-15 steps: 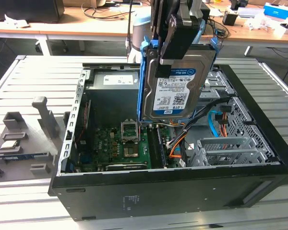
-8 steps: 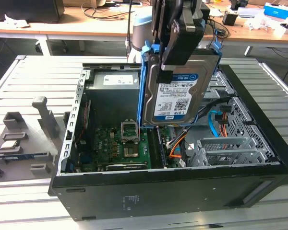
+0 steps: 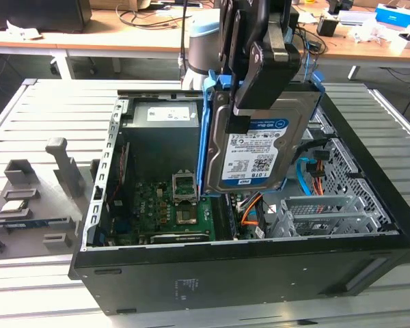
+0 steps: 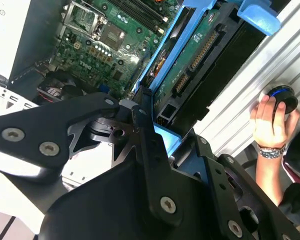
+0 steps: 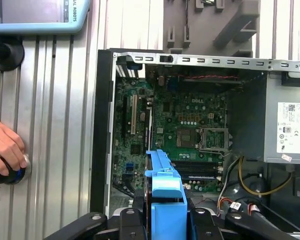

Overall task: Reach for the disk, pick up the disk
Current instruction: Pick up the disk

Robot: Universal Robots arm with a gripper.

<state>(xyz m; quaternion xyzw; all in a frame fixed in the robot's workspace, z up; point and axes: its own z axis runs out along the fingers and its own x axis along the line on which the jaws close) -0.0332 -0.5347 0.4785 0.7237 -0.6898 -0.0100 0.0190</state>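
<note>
- Desks w/ cables and boxes run along the back in the exterior view, and a ribbed metal table [image 3: 48, 109] is up front.
- On that table sits an open black computer case [image 3: 246, 266]. Its green board [image 3: 171, 205] shows inside.
- Gray plastic holders [image 3: 34, 198] lie on the table at the exterior view's left, close beside the case.
- The gripper [image 3: 256, 82] hangs above the case and is clamped on the disk [image 3: 260, 147].
- The disk is up in the air, out of the case, tilted, label side to the camera, w/ blue rails along its edges.

- In the second wrist view, the black gripper [image 4: 140, 130] pinches the disk [image 4: 200, 65] near one end. The disk's underside and blue rail show.
- The green board [image 4: 105, 45] is far under it.
- A person's hand [image 4: 267, 122] w/ a wristwatch rests on a round black-and-blue knob [image 4: 284, 99] by the table's edge.

- In the first wrist view, the blue rail of the disk [image 5: 165, 185] sticks up between the gripper's black arms.
- The open case [image 5: 102, 130] lies below, w/ the board [image 5: 190, 130] and a gray box w/ a white sticker [image 5: 287, 125].
- A hand [image 5: 5, 150] covers a knob [image 5: 10, 172] on the table, beside the case.
- A blue-rimmed screen [image 5: 35, 15] lies on the table near the hand.
</note>
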